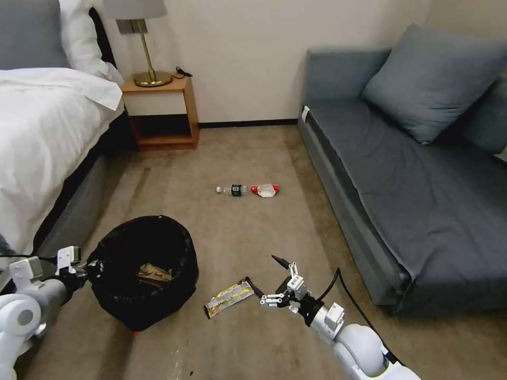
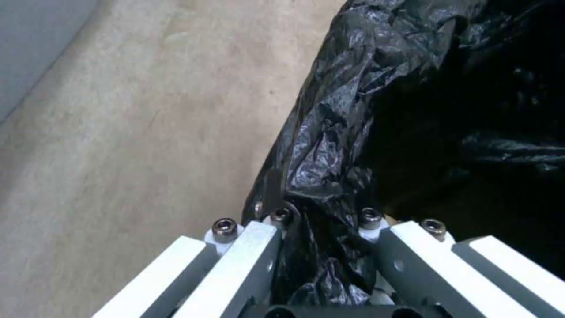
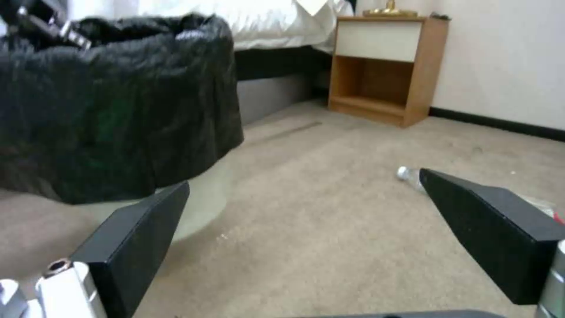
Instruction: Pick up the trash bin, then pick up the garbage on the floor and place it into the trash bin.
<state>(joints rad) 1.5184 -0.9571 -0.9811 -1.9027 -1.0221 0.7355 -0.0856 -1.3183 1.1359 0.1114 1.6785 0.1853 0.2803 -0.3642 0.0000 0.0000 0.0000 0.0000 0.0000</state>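
The trash bin [image 1: 142, 264], round and lined with a glossy black bag, sits low over the carpet at front left. My left gripper [image 1: 80, 269] is shut on the near-left rim; the left wrist view shows the gripper [image 2: 321, 216] pinching the bag-covered edge of the bin [image 2: 329, 132]. A crumpled brown paper bag [image 1: 154, 274] lies inside. A yellow-silver wrapper [image 1: 228, 298] lies on the floor just right of the bin. My right gripper [image 1: 262, 270] hangs open beside its right end, fingers [image 3: 135, 247] wide apart. Farther off lie a clear bottle [image 1: 232, 190] and a red-and-white wrapper [image 1: 265, 190].
A white bed [image 1: 37, 132] runs along the left, a grey sofa [image 1: 401, 174] along the right. A wooden nightstand [image 1: 161, 113] with a lamp stands at the back wall. Open carpet [image 1: 237, 232] lies between the bin and the far litter.
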